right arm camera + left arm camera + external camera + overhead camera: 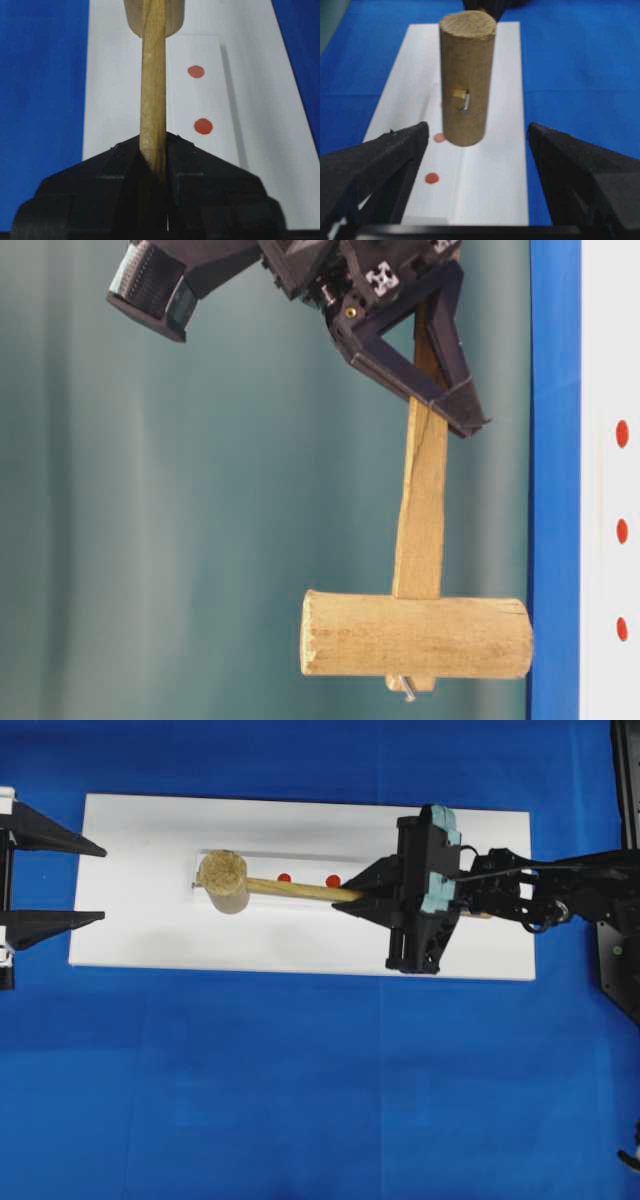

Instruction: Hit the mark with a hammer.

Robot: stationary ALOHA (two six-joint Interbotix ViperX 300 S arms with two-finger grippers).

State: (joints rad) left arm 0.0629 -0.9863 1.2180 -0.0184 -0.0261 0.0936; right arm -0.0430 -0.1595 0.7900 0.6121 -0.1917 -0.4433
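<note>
Two red dots (284, 877) show beside the handle as the right hand (352, 895) clamps the hammer (223, 881), head poised clear above the white bar (300, 863); left hand (98, 882) gapes empty; next, a downswing onto the mark, likely hidden beneath.

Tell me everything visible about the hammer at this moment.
The hammer is a light-brown wooden mallet: a thick cylindrical head with rough end faces and a slim squared handle passing through it, with a small metal pin at the protruding tip. The right gripper is shut on the handle. From table level, the head appears held clear of the white board, above the row of red dots.
</note>
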